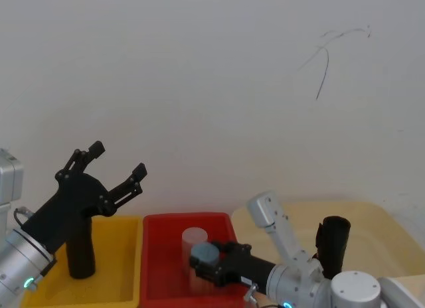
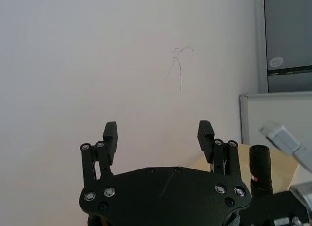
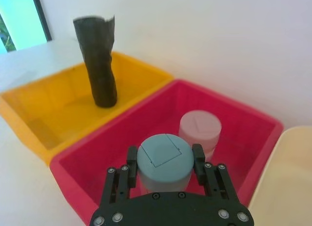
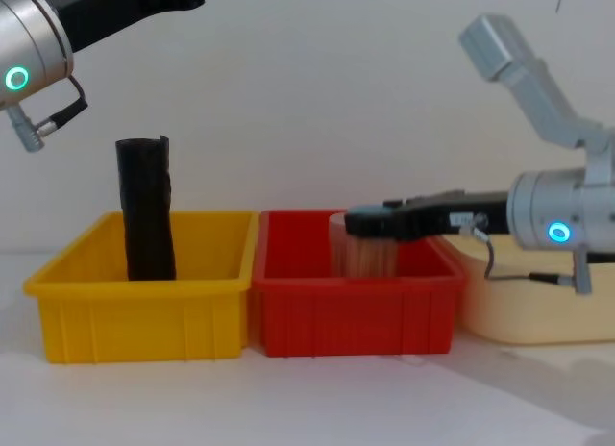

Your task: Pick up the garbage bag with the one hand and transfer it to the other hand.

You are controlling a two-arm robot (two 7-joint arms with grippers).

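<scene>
The garbage bag (image 1: 81, 258) stands upright in the yellow bin (image 4: 144, 316), ready for grasping, the left hand (image 1: 118, 159) spread open above that bin, while the right hand (image 3: 164, 157), beside it, apparently clasps a blue-capped canister (image 1: 204, 253).

Silver arms, glowing ring lights, black screw-studded left pincer (image 1: 118, 160).

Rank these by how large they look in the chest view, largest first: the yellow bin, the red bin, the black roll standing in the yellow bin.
1-2. yellow bin and red bin: too alike to rank.
3. black roll, clearly smallest, though taller than either bin.
</scene>
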